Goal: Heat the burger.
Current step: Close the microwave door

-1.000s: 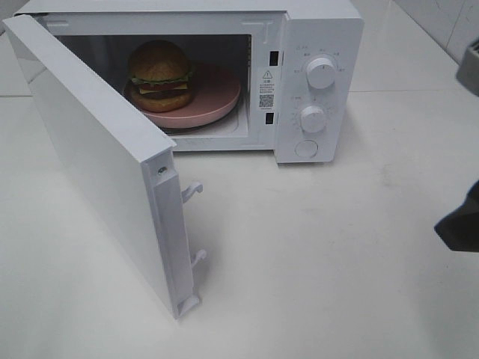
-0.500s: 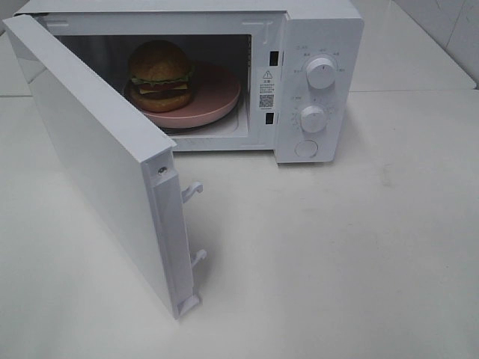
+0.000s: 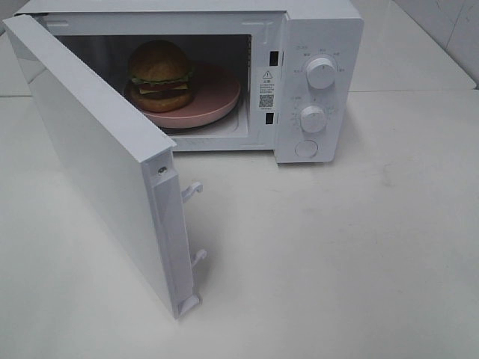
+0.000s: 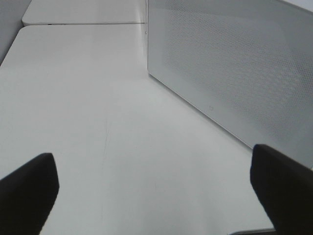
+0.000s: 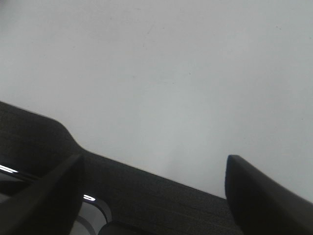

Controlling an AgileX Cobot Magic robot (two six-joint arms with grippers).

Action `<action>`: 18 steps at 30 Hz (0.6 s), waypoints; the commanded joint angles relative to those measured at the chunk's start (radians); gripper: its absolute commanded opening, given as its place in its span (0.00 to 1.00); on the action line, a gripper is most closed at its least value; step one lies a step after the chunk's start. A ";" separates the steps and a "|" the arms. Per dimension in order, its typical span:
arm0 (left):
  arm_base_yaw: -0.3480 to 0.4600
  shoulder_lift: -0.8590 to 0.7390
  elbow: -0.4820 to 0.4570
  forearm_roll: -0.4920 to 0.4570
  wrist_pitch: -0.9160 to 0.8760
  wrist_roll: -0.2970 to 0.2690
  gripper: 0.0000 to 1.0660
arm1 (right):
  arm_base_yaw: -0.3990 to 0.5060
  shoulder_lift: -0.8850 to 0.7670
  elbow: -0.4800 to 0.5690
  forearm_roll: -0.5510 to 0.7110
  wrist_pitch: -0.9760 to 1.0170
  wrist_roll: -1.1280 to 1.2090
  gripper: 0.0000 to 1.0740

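Note:
The burger sits on a pink round plate inside the white microwave, toward the cavity's left. The microwave door swings wide open to the left. Neither arm shows in the exterior high view. In the left wrist view my left gripper is open, its dark fingertips far apart over bare table, with the door's perforated outer face close by. In the right wrist view my right gripper is open with nothing between its fingertips, above white table and a dark surface.
Two round knobs and a round button are on the microwave's right panel. Two latch hooks stick out of the open door's edge. A white table spreads in front of the microwave.
A dark gripper part at the right edge of the exterior high view one second ago has moved out of frame. Burger, plate and door are unmoved.

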 commanded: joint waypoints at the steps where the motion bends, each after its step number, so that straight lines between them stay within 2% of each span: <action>1: 0.003 -0.016 -0.001 0.001 -0.004 0.000 0.94 | -0.039 -0.043 0.020 -0.005 -0.003 0.014 0.71; 10: 0.003 -0.016 -0.001 0.001 -0.004 0.000 0.94 | -0.176 -0.212 0.047 -0.003 -0.066 0.014 0.71; 18: 0.003 -0.016 -0.001 0.001 -0.004 0.000 0.94 | -0.246 -0.321 0.049 0.051 -0.082 0.014 0.71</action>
